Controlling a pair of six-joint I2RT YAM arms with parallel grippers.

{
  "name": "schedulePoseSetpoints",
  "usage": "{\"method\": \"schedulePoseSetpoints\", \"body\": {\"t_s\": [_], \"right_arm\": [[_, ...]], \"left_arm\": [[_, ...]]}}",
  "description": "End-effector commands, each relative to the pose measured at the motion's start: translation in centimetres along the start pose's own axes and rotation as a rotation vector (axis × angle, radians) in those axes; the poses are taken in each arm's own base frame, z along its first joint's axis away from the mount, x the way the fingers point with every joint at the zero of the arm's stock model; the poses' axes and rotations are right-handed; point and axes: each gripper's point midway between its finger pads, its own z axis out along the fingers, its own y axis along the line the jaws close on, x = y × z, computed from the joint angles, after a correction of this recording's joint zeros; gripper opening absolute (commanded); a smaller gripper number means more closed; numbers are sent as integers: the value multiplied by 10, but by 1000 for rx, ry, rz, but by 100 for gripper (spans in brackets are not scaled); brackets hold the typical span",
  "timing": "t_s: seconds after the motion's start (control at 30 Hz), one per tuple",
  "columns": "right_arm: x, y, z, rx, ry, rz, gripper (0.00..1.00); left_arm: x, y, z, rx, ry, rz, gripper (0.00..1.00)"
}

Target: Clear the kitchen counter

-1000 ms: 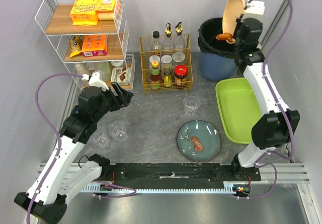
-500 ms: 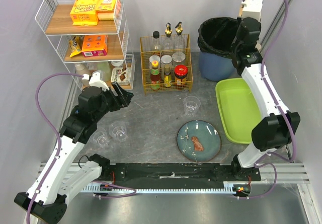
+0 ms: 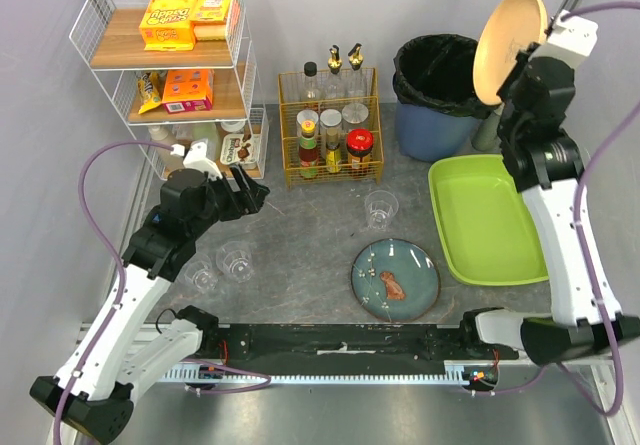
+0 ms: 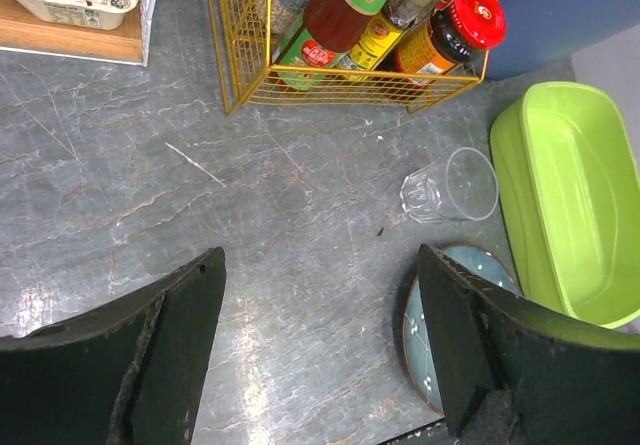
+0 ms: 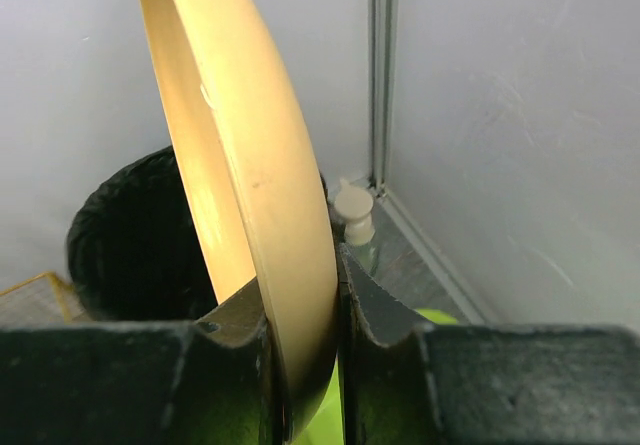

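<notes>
The kitchen counter (image 3: 310, 235) is a broad dark grey slab with a mottled, stone-like pattern and pale scratch lines; it spans the whole workspace in front of the two arm bases. Several things stand on it. A blue-green plate (image 3: 395, 280) with a small brown scrap (image 3: 391, 285) lies near the front centre; a clear glass (image 3: 380, 208) sits just behind it; two more glasses (image 3: 236, 260) stand close together beside the left arm. At the back, a yellow wire caddy (image 3: 330, 130) holds bottles and jars; a white wire rack (image 3: 170, 75) with boxes on its wooden shelves fills the far left corner; a bin (image 3: 440, 90) with a black liner stands at the far right. A lime-green tray (image 3: 485, 220) lies along the right side in front of the bin.

The left gripper (image 4: 320, 265) hangs over bare counter near the foot of the rack, its fingers spread wide with nothing between them. The right gripper (image 3: 525, 65) is raised high at the far right, fingers narrow and clamped on the rim of a tan plate (image 5: 250, 165), which stands almost on edge above the bin's right side.
</notes>
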Motion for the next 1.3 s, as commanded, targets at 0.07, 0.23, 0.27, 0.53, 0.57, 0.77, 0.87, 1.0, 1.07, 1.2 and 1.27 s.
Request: {"method": "schedulePoseSetpoints", "body": {"t_s": [0.07,0.23,0.27,0.53,0.57,0.77,0.87,1.0,1.07,1.2,1.27], "right_arm": [[38,-11,-51,-82,143,130,0],[87,-27,-71,-36,266,147,0],[96,-30,-75,-32,289,150,0],[166,-49,-90,28,399,145,0],[177,-54,-89,48,419,138,0],[222,-96,-76,174,507,188,0],[244,-109,-72,192,565,213,0],[280,-111,-70,175,659,295,0],[296,-112,-69,173,690,344,0],[317,-112,-65,158,724,442,0],[327,-113,-64,157,735,474,2]], "left_arm": [[-7,-3,3,21,-12,80,88],[-4,1,7,16,-7,115,95],[-4,1,8,14,-4,122,95],[12,0,17,40,63,120,95],[14,-2,17,51,75,114,95],[21,-6,17,78,97,99,95],[22,-7,16,86,102,100,97],[26,-8,17,96,118,95,98],[28,-10,17,106,125,89,98],[31,-16,18,135,152,78,98],[34,-19,19,148,174,60,99]]}}
